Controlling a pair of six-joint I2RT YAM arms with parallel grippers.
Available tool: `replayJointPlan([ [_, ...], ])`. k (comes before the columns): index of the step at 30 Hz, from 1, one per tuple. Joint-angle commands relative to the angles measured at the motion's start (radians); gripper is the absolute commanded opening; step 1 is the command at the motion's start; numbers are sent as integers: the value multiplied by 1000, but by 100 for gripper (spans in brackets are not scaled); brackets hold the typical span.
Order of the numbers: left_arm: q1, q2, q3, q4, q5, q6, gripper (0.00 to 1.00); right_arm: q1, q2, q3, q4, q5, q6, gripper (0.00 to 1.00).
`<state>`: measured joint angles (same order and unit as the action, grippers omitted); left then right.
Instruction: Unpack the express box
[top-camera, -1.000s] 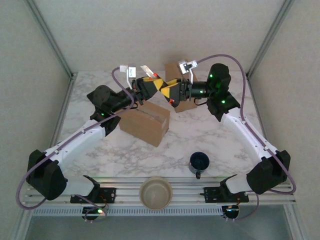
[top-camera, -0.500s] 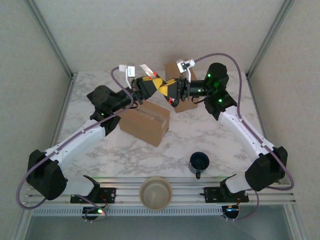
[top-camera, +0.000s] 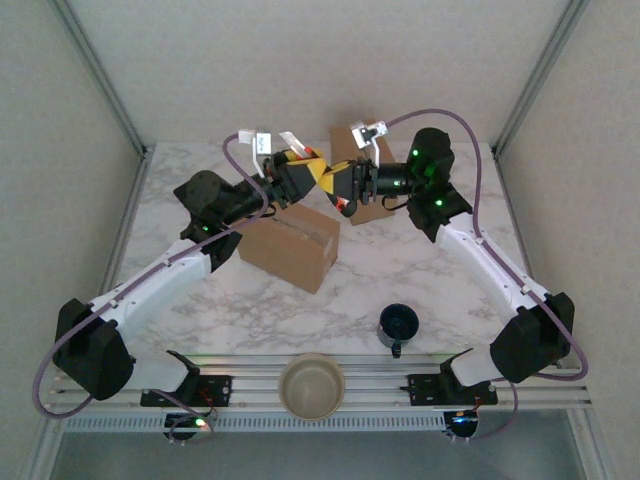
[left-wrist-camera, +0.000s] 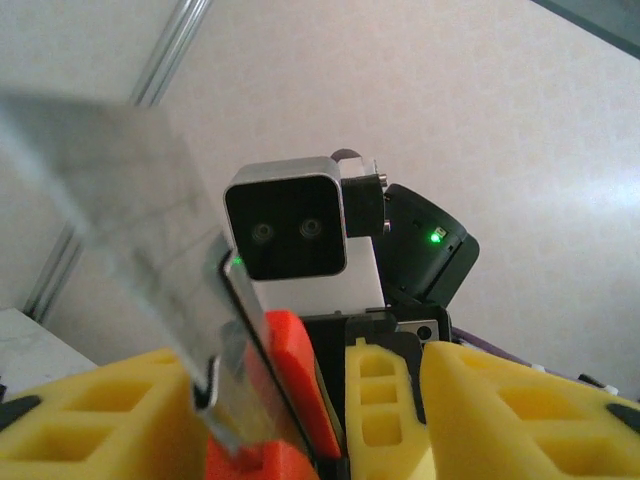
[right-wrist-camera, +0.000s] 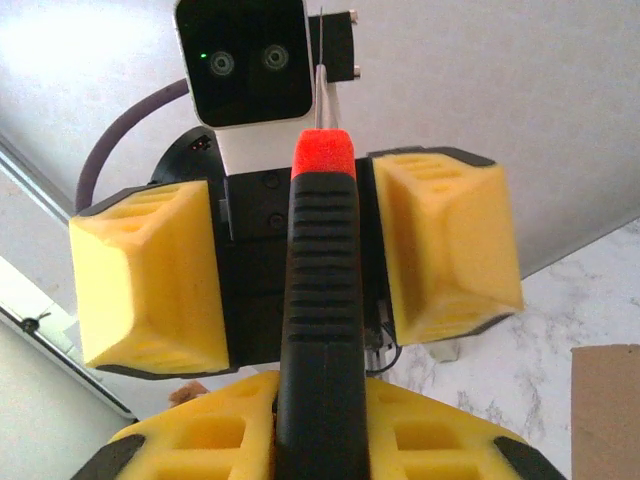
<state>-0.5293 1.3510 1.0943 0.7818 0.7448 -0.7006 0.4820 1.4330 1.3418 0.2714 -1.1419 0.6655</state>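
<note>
A utility knife (right-wrist-camera: 318, 300) with a black ribbed handle, an orange nose and a bare metal blade (left-wrist-camera: 150, 230) hangs in the air between both arms. My right gripper (right-wrist-camera: 320, 430) is shut on its handle. My left gripper (left-wrist-camera: 310, 420) faces it and stands open, its yellow pads (right-wrist-camera: 150, 270) apart on either side of the knife's orange nose. In the top view the left gripper (top-camera: 303, 172) and the right gripper (top-camera: 340, 182) meet above the brown cardboard express box (top-camera: 290, 245), which lies closed on the marble table.
A second cardboard box (top-camera: 366, 205) stands behind and under the right gripper. A dark blue mug (top-camera: 398, 325) sits at the front right and a beige bowl (top-camera: 311, 385) on the front rail. Metal frame posts (top-camera: 100, 75) flank the table.
The right gripper has shut on the knife's handle, then the left gripper's pads have spread off the knife. Both arms have stayed almost in place.
</note>
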Motion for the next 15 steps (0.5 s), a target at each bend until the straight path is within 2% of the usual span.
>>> replayJointPlan([
  [1, -8, 6, 42, 31, 2, 5, 31, 7, -29, -7, 2, 0, -20, 0],
  [4, -8, 11, 35, 49, 8, -5, 10, 9, -27, -5, 4, 1, -16, 0],
  [6, -8, 11, 29, 56, 11, -10, 0, 11, -26, -2, 9, 2, -12, 0],
  [9, -8, 8, 21, 62, 10, -13, 0, 13, -18, 4, 23, 2, 3, 0],
  [10, -8, 7, 19, 62, 9, -13, 0, 12, -16, 5, 33, 2, 11, 4],
  [13, -8, 5, 16, 69, 10, -20, 0, 13, -5, 7, 86, 2, 49, 25],
  [15, -8, 4, 14, 75, 11, -23, 0, 14, 4, 10, 118, 3, 74, 30],
])
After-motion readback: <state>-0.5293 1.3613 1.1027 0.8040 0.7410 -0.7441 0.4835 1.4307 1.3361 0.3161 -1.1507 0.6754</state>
